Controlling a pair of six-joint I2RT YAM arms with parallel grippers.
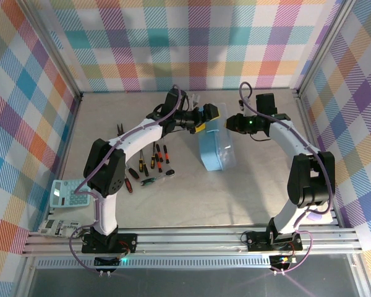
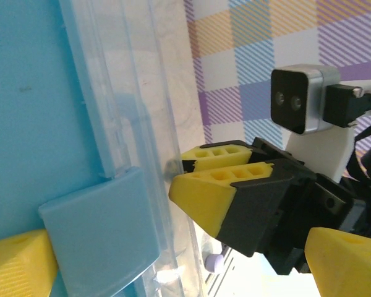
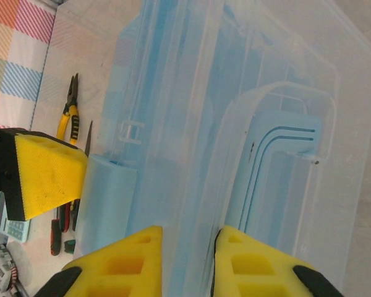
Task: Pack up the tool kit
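Table: pale marbled tabletop (image 1: 173, 204); clock directions are read in the top view, with 12 at the far wall.
Calculator: pale teal plastic calculator (image 1: 70, 193) at 8 o'clock on the table, beside the left arm's base.
Pliers: small pliers (image 3: 67, 124) with yellow-and-black handles, at 10 o'clock from the centre, lying flat and apart from the other tools.
Screwdrivers: small screwdrivers (image 1: 153, 158) with red, yellow and black handles, loose on the table at 9 o'clock of the box, outside it.
Left gripper: the black left gripper (image 1: 207, 119) with yellow pads is at 11 o'clock of the box, at its far end.
Left jaws: spread wide and gripping nothing; the latch lies between the two fingers.
Tool box: translucent light-blue rectangular plastic tool box (image 1: 211, 151), just right of the table's centre, long side running 12 to 6.
Latch: solid light-blue plastic latch (image 2: 102, 241) on the box's far end, just beside a left pad.
Lid: clear plastic lid (image 3: 309, 74) with a blue handle (image 3: 284, 154) showing through it.
Right gripper: the right gripper (image 1: 230, 122) is at 1 o'clock of the box, fingertips at the lid's edge.
Right jaws: drawn close with a narrow gap, and the lid's edge runs into it; I cannot tell whether the pads press it.
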